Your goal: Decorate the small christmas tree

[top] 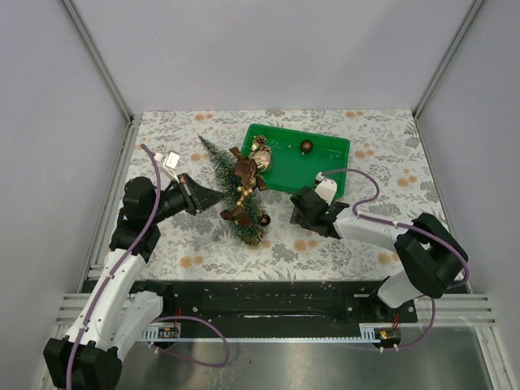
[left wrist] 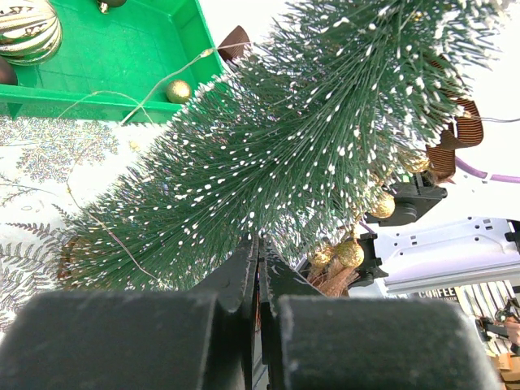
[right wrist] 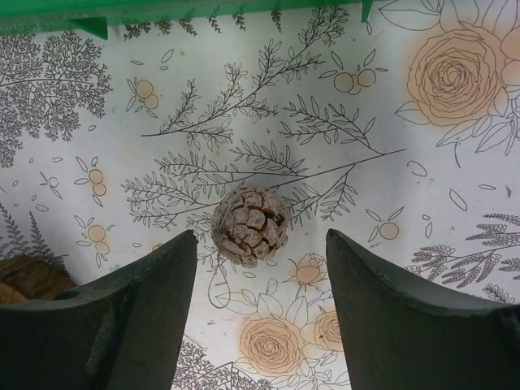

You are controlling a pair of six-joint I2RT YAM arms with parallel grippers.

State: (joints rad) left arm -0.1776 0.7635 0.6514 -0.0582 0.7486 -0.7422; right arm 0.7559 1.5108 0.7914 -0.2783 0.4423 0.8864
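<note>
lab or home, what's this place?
Probably a lab robot cell: white panels and aluminium frame posts enclose the floral-covered table, left arm and right arm bolted at its near edge.

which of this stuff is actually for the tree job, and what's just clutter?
For the job: small christmas tree, brown ribbon and gold beads on it, pine cone, green tray with gold-striped ball and dark ball.
Just there: floral table cover, purple cable.
</note>
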